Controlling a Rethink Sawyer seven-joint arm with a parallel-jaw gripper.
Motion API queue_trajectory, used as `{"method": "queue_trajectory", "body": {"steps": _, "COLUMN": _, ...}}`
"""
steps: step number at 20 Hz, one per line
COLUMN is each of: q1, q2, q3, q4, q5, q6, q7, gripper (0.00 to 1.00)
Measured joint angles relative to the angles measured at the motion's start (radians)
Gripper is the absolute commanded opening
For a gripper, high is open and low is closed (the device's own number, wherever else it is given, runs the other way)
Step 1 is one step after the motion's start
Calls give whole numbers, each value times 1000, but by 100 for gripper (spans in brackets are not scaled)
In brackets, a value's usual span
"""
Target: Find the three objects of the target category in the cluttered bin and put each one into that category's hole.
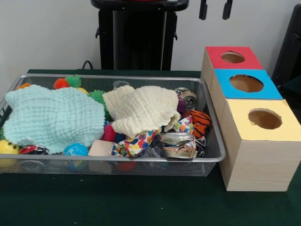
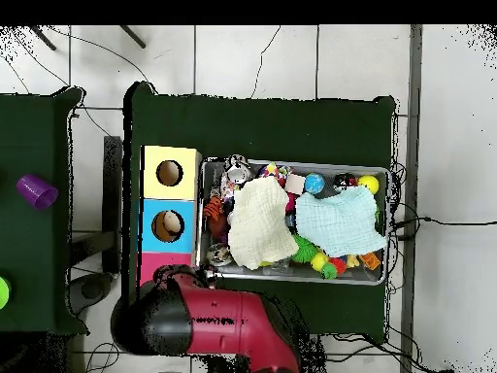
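We saw a wire-mesh bin point(image 1: 214, 155) on the green counter point(image 1: 141, 202), long axis running left to right in the front view. 2 crinkled waffle-weave cloths covered most of it: a mint cloth point(image 1: 54, 117) at the left and a cream cloth point(image 1: 141, 109) in the middle, its long side running toward the far rim. They hid much of what lay beneath, so we could not pick out the 3 target things with any certainty.

Poking out around the cloths were spiky rubber balls point(image 1: 67, 83), a yellow ball point(image 1: 8, 147), a blue globe ball point(image 1: 75, 150), a dented can point(image 1: 188, 98) at the far right corner, a crushed can point(image 1: 178, 142) near the front, an orange tiger-striped piece point(image 1: 201, 123) and a bright patterned wrapper point(image 1: 134, 145).

Just right of the bin stood 3 boxes in a row, each with a round hole on top: red point(image 1: 233, 57), blue point(image 1: 246, 84), yellow point(image 1: 264, 119).

The gripper point(image 1: 215, 9) showed only as 2 dark fingertips at the top edge, spread apart and empty. In the overhead view the red arm point(image 2: 223, 325) covered the red box.
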Motion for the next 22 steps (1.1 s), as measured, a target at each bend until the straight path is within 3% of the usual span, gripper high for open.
{"method": "queue_trajectory", "body": {"steps": 6, "q1": -39, "q2": 55, "q3": 4, "q4": -49, "q5": 13, "q6": 0, "q7": 0, "gripper": 100}}
{"method": "queue_trajectory", "body": {"steps": 22, "q1": -29, "q2": 193, "q3": 7, "q4": -199, "q5": 12, "q6": 0, "q7": 0, "gripper": 100}}
